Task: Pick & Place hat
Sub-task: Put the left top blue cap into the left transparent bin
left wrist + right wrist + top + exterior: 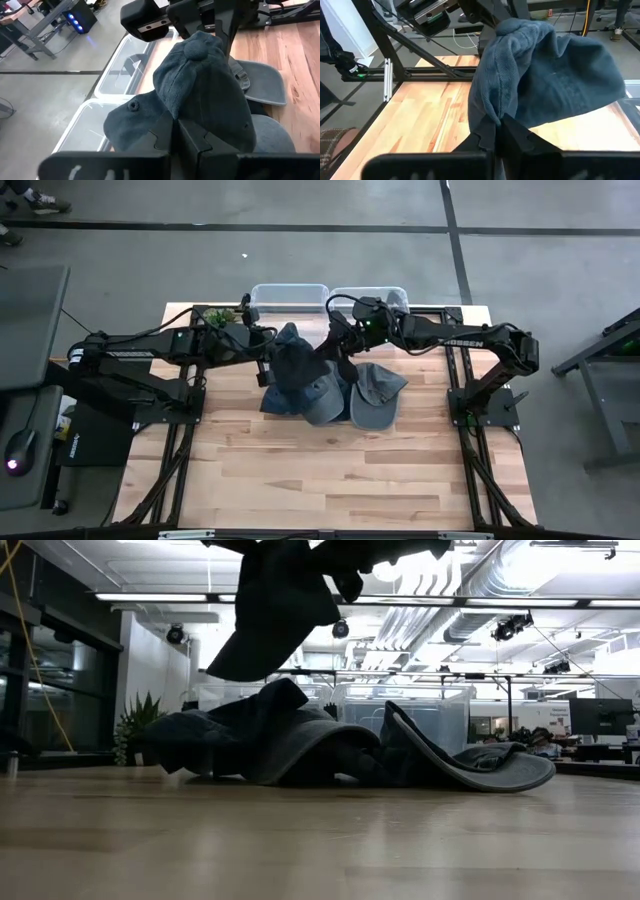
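Since both claws are pinched shut on the same dark blue-grey corduroy cap [290, 360], the trick now is coordination, not grip. The left claw [175, 131] has its fingers closed on one edge of the fabric, and the right claw [496, 124] is clamped tight on the opposite edge, so the cap hangs in the air between them, above the pile of other grey caps [345, 395] lying on the light wooden surface [320, 480]. From the low view it clearly dangles clear of the pile.

My guess is it needs to go into one of the two clear plastic bins [290, 295] at the far edge of the surface, just behind the arms. I'd move both arms together at the same pace so the fabric doesn't stretch or tear loose, keep it high enough to clear the bin rim, and only let go once it's hanging over the opening.
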